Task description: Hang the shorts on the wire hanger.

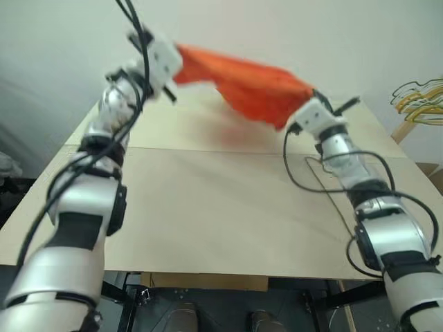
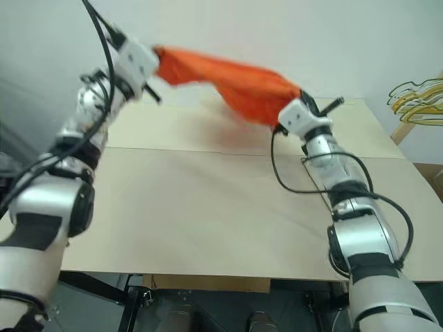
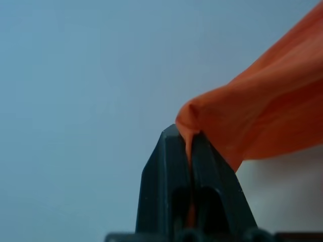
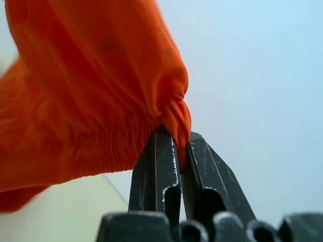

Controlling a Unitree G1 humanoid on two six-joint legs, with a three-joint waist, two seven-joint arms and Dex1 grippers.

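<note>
The bright orange shorts (image 1: 252, 86) hang stretched in the air above the far part of the table, held by both grippers. My left gripper (image 3: 185, 137) is shut on one end of the fabric, raised high at the left (image 1: 176, 66). At the other end my right gripper (image 4: 176, 137) is shut on the gathered waistband, lower and to the right (image 1: 305, 105). The shorts sag between the two hands. The wire hanger (image 1: 331, 197) lies flat on the table beside my right forearm, partly hidden by the arm.
The light wooden table (image 1: 208, 207) has a seam running across its middle. A bunch of yellow wire hangers (image 1: 419, 99) sits off the table's far right corner. A plain wall stands behind the table.
</note>
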